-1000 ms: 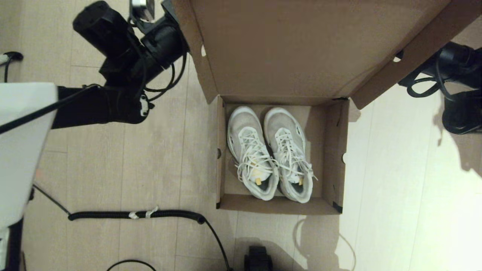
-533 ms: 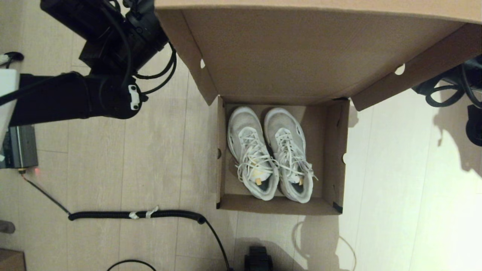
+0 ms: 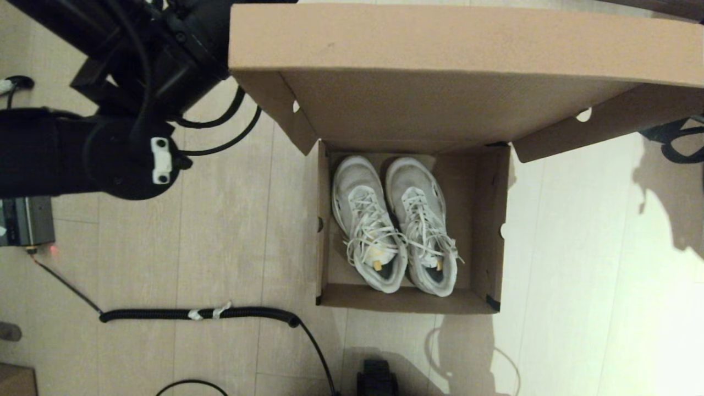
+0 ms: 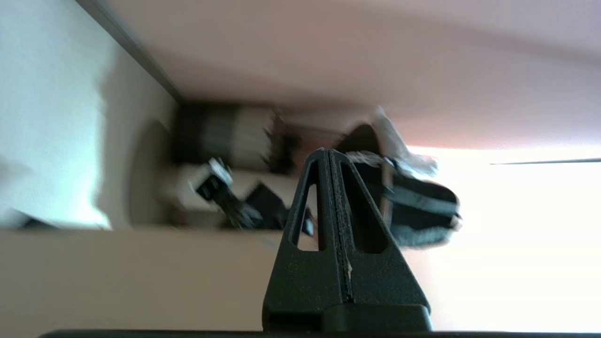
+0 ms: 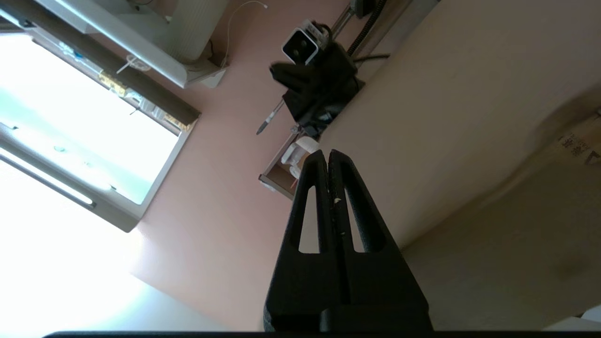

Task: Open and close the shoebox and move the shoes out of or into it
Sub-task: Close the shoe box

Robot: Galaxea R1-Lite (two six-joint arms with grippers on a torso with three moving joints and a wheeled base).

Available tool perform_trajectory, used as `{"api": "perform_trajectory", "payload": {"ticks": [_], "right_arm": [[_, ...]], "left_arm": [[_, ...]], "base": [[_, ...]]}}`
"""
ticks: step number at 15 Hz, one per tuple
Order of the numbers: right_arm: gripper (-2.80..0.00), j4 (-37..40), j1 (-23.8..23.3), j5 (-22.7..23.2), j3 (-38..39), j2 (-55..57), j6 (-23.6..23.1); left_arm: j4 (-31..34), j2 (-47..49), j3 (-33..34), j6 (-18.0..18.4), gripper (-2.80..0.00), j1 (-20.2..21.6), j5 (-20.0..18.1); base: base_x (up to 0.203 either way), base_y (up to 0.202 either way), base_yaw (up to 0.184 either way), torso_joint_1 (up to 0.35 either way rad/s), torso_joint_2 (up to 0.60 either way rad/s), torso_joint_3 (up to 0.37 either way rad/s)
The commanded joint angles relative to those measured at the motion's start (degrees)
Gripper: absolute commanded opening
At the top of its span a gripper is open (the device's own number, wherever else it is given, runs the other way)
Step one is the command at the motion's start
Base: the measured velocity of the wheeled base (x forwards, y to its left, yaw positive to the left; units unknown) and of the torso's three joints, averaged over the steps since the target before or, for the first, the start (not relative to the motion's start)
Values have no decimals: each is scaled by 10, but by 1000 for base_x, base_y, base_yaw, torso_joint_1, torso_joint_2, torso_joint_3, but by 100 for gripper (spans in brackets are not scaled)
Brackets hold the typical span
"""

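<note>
The brown shoebox (image 3: pixel 407 300) stands on the floor with its hinged lid (image 3: pixel 456 66) raised and leaning toward me over the far end. Inside, the two white lace-up shoes (image 3: pixel 366 220) (image 3: pixel 423 225) lie side by side, heels toward me. My left arm (image 3: pixel 110 159) reaches up behind the lid's left corner; its gripper (image 4: pixel 326 152) is shut on nothing, beside a tan cardboard face (image 4: pixel 117 277). Only a cable loop of my right arm (image 3: pixel 676 140) shows past the lid's right flap. The right gripper (image 5: pixel 327 154) is shut and empty, next to the cardboard (image 5: pixel 469 117).
A coiled black cable (image 3: pixel 198 314) runs across the wooden floor left of the box. A grey device with a red light (image 3: pixel 25 220) sits at the left edge. A black part (image 3: pixel 377 379) lies at the bottom edge.
The lid has swung forward toward me, now showing its front lip. My left arm rose behind it; my right arm slipped almost out of sight behind the lid.
</note>
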Motion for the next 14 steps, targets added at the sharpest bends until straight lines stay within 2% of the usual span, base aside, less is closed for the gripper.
{"api": "perform_trajectory", "payload": {"ticks": [1,6,9,10,12,14], "right_arm": [[-280,-5,-10,4,25,-49,8],[-280,-5,-42,8,114,-163,9],[-280,-5,-42,50,136,-204,13],[-280,-5,-42,78,147,-214,15],[-280,-5,-41,137,183,-236,16],[-280,-5,-41,143,212,-261,13]], "left_arm": [[-3,-62,49,-3,-280,-23,-2],[1,-181,198,-3,-280,-69,-4],[2,-234,299,-3,-280,-96,-5],[1,-248,321,-2,-280,-101,-5],[0,-263,336,-2,-280,-103,-5],[2,-281,361,-1,-280,-103,-5]], "base": [[0,0,0,0,0,0],[0,0,0,0,0,0],[0,0,0,0,0,0],[0,0,0,0,0,0],[0,0,0,0,0,0],[0,0,0,0,0,0]]}}
